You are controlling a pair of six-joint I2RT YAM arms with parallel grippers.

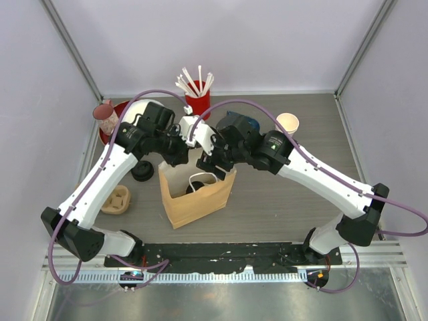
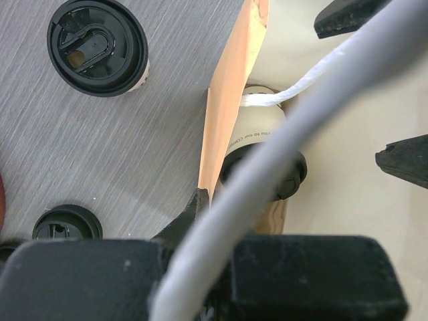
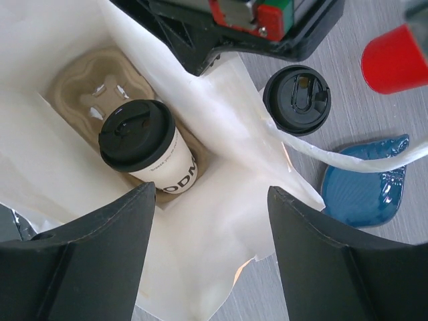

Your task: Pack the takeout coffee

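ok so the right gripper (image 3: 210, 200) hangs right over the open mouth of the paper bag (image 1: 200, 200), fingers (image 3: 100, 254) spread wide with nothing between them. The left gripper (image 1: 178, 156) is on the far side of the bag with its fingers pressed together. From its own camera the bag's far wall runs straight down into them, so it looks like it's pinching the rim.

Down inside the bag there's a cardboard carrier (image 3: 80, 87) lying on the bottom. The first coffee cup (image 3: 138, 144) lies tipped on its side on it, black lid pointing sideways, directly under the right gripper but not touched by it. The bag's white string handle (image 2: 311, 80) drapes over that cup in the left wrist view.

The second coffee cup (image 3: 297, 100) is upright on the table just outside the bag's far wall, lid on. Another black lid (image 2: 67, 224) sits out there too, can't tell if there's a cup under it.

Past that, beyond the bag, are a blue dish thing (image 3: 364, 180) and a red straw holder (image 1: 197, 101). A lidless paper cup (image 1: 287, 123) stands well off to the bag's far right. On the bag's left there's a black-lidded item (image 1: 142, 171) close by, a spare cardboard tray (image 1: 117, 199) a bit further out, and a pink mug (image 1: 105, 115) at the far left corner.
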